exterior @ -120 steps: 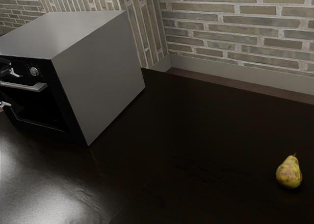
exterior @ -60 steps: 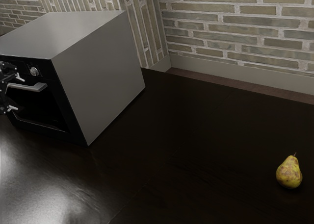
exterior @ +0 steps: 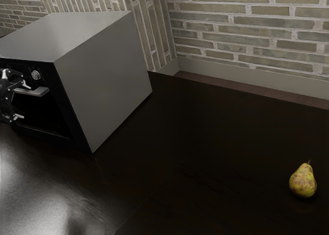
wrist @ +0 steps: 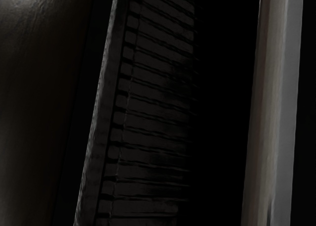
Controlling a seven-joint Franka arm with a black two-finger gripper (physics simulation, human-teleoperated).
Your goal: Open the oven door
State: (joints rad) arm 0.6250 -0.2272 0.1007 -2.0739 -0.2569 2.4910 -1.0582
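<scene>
At the exterior view's left edge, the black two-finger claw (exterior: pixel 22 100), wide apart, has moved rightward, near the silver bar handle (exterior: pixel 38 92) of the black oven door (exterior: pixel 66 116); gripping may come next.

No readable text, label, brand, number or sign in either view.
</scene>
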